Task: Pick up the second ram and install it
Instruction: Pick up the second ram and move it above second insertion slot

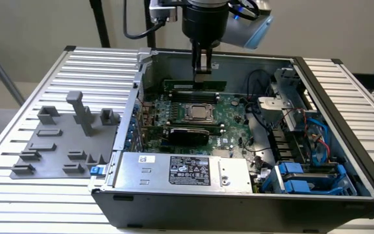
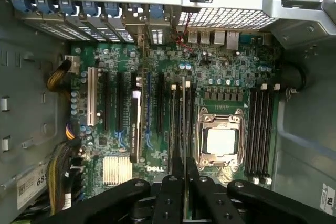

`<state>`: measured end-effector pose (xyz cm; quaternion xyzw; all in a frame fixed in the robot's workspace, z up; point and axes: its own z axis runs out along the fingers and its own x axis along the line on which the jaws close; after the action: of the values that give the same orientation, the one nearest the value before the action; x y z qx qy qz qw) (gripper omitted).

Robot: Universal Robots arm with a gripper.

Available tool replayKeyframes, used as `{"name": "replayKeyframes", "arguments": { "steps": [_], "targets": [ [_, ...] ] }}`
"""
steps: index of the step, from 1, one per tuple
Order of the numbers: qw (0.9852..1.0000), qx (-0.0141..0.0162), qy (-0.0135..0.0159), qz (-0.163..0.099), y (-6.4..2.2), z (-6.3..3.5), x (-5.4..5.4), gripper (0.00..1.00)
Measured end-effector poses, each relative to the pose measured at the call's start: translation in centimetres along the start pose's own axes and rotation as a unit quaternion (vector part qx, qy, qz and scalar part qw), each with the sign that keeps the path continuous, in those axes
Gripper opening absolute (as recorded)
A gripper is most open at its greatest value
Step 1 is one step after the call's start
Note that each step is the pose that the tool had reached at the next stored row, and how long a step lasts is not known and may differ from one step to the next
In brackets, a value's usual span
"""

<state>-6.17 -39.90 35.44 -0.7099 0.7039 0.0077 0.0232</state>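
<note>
Your gripper [image 1: 202,71] is clamped on the second ram [image 1: 179,85], which it holds on edge high over the motherboard [image 1: 229,114], above the slots on the near side of the CPU socket [image 1: 200,113] in the exterior view. The stick does not touch a slot. The open computer case [image 1: 239,209] stands on a ribbed metal desk [image 1: 31,204]. A grey plastic tray [image 1: 57,146] lies beside it on the exterior view's left. A plain pale wall [image 1: 37,24] stands behind the desk.
</note>
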Motion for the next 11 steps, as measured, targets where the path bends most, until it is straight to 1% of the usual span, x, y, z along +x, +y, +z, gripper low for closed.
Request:
{"name": "replayKeyframes", "arguments": {
  "steps": [4,11],
  "targets": [
    [1.0,-0.0001,0.0,0.0,-0.46,0.73,-0.7,0.14],
    [1.0,0.0001,-0.0004,0.005,-1.36,1.94,-1.1,0.14]
  ]
}}
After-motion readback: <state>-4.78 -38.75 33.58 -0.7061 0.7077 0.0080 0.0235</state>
